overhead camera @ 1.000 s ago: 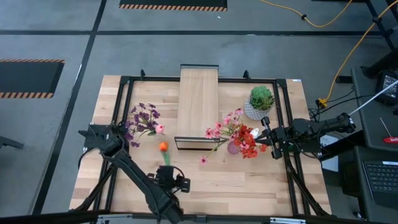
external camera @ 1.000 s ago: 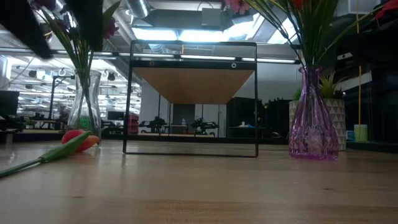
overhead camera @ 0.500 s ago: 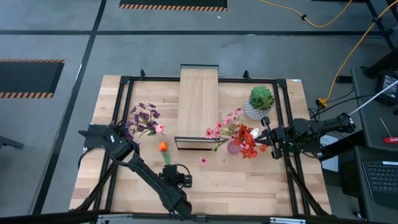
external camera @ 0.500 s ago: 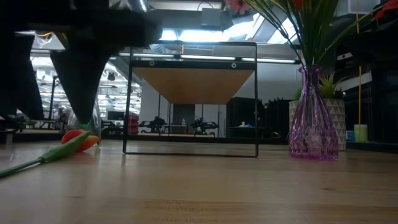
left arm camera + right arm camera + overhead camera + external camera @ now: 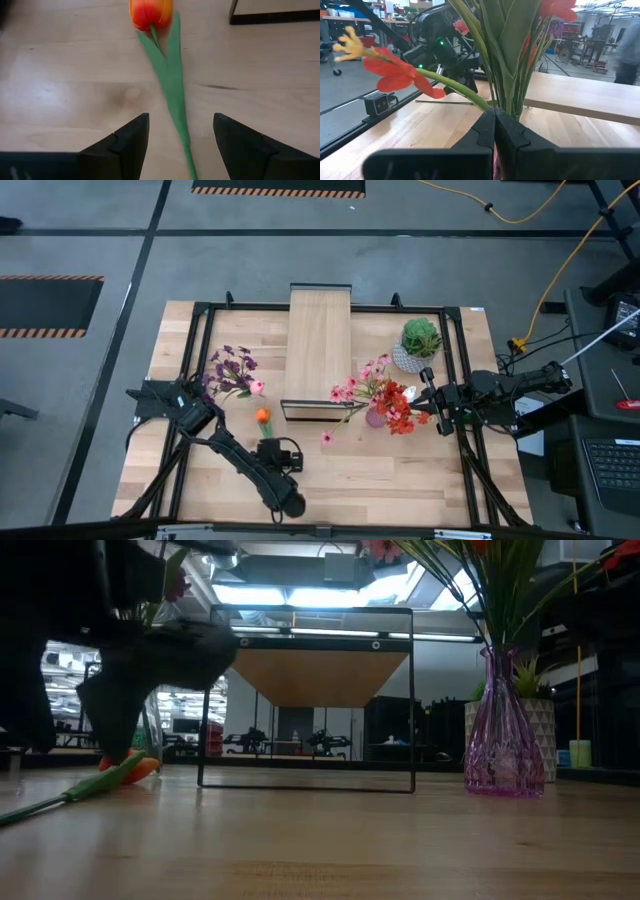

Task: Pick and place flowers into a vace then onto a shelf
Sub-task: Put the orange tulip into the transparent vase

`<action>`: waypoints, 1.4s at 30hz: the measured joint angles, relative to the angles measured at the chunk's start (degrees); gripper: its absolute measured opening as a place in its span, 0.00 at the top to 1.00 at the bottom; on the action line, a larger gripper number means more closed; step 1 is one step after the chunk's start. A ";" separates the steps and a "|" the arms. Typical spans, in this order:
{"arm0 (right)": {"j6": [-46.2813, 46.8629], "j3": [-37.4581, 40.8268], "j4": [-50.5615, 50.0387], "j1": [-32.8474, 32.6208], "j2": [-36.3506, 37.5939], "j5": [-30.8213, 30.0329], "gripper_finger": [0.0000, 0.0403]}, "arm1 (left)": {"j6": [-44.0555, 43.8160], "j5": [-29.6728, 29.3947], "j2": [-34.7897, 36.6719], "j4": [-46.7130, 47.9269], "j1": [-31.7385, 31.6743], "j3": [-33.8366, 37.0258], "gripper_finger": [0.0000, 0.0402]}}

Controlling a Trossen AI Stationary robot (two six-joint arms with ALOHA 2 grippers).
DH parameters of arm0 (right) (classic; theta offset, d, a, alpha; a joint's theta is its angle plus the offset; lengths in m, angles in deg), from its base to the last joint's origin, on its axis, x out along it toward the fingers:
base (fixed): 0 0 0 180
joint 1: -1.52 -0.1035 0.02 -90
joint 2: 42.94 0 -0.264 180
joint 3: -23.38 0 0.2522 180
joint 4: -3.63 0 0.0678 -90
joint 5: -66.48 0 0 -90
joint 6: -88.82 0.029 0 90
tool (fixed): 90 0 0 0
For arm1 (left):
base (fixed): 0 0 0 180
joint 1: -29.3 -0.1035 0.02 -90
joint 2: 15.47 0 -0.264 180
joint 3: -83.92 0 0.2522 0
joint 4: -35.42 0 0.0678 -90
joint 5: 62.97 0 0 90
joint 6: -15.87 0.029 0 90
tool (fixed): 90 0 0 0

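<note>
Left tool open astride orange tulip stem.

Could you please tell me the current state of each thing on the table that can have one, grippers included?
Orange tulip: lying flat on the table, not held.
Left gripper: open, fingers either side of the tulip's stem.
Right gripper: shut, beside the purple vase.
Purple vase: upright, holding flowers.
Clear vase: upright, holding purple flowers.
Shelf: nothing on top.
Potted plant: upright, on the table.
</note>
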 joint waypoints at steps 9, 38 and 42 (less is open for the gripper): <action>0.00 0.00 -0.02 -0.02 0.00 0.00 0.98 | 0.04 0.33 4.13 -6.68 -0.05 7.15 0.47; -0.33 0.00 -0.02 -0.02 0.02 0.00 0.98 | 0.94 -0.55 8.18 -19.82 0.18 18.36 0.68; 0.02 0.00 -0.01 0.00 0.00 0.00 0.98 | 2.78 -2.70 8.13 -20.27 0.77 18.36 0.83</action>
